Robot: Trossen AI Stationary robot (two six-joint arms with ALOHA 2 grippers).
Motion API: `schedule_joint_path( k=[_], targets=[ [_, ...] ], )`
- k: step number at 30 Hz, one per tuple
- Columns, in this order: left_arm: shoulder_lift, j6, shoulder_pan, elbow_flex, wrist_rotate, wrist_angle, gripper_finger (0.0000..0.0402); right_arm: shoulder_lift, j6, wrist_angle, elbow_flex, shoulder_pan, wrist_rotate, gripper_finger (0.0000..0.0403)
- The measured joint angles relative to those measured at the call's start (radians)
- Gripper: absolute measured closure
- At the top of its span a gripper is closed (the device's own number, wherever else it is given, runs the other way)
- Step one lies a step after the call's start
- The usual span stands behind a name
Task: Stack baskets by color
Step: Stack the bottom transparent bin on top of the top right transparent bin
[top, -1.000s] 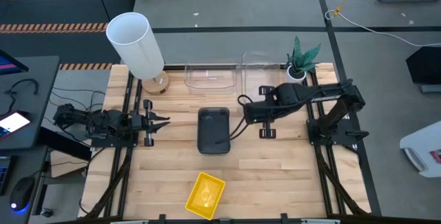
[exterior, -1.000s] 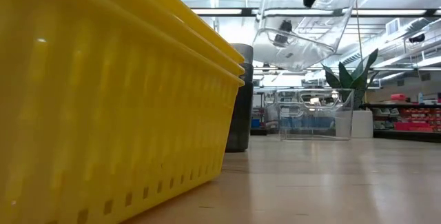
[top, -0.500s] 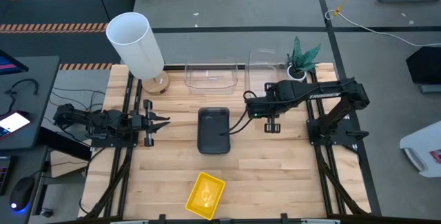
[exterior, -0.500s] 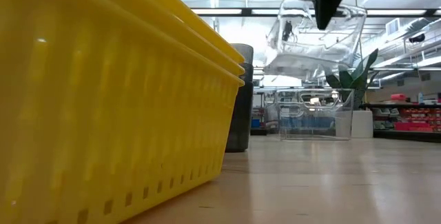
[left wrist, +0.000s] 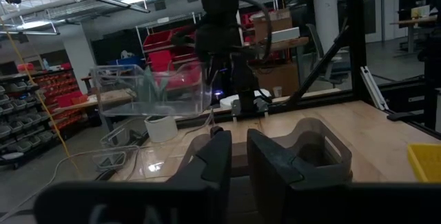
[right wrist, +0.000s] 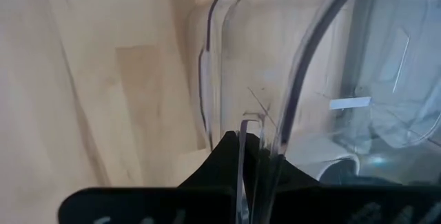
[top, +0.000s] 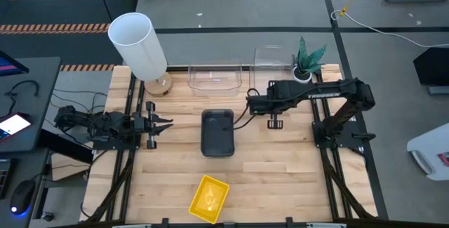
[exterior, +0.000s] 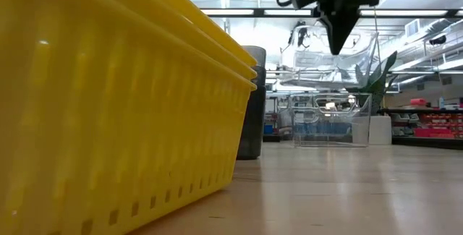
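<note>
My right gripper (exterior: 336,43) is shut on a clear basket (exterior: 329,58), which hangs in the air above and a little right of a second clear basket (top: 215,78) that rests on its bottom at the table's far edge. In the high view the held basket (top: 273,57) shows beside a potted plant. A dark grey basket (top: 217,132) sits at mid table, and a yellow basket (top: 209,198) lies near the front edge. My left gripper (top: 167,123) waits at the table's left side, its fingers a narrow gap apart with nothing between them. My right gripper pinches the clear basket's thin wall at its rim (right wrist: 241,131), one finger (right wrist: 224,156) on either side of it. The fingers come from above, slanting steeply down. The basket is lifted clear of the table, roughly level, stretching away from the fingers toward the far edge.
A tall white cylinder (top: 138,44) stands at the far left corner. The small potted plant (top: 307,59) stands at the far right, close to the held basket. Bare wood lies between the grey basket and the yellow one.
My right gripper has sunk and gone toward the table's far edge, still shut on the clear basket. The basket, at first tilted and higher, has come down to just above the clear basket on the table and now hangs nearer level.
</note>
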Motion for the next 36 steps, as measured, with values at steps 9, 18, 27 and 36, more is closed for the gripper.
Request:
schedule_joint_path(
  k=[9, 18, 27, 36],
  targets=[
    [0.0, 0.0, 0.0, 0.0, 0.0, 0.0, 0.0341, 0.0, -0.05, 0.079, -0.063, -0.071, -0.035, 0.0392],
    [0.0, 0.0, 0.0, 0.0, 0.0, 0.0, 0.035, 0.0, -0.058, 0.129, -0.109, -0.084, -0.115, 0.0392],
    [0.0, 0.0, 0.0, 0.0, 0.0, 0.0, 0.034, 0.006, -0.032, 0.149, -0.122, -0.077, -0.235, 0.0392],
    [0.0, 0.0, 0.0, 0.0, 0.0, 0.0, 0.0348, 0.013, 0.02, 0.189, -0.123, -0.042, -0.278, 0.0384]
  ],
)
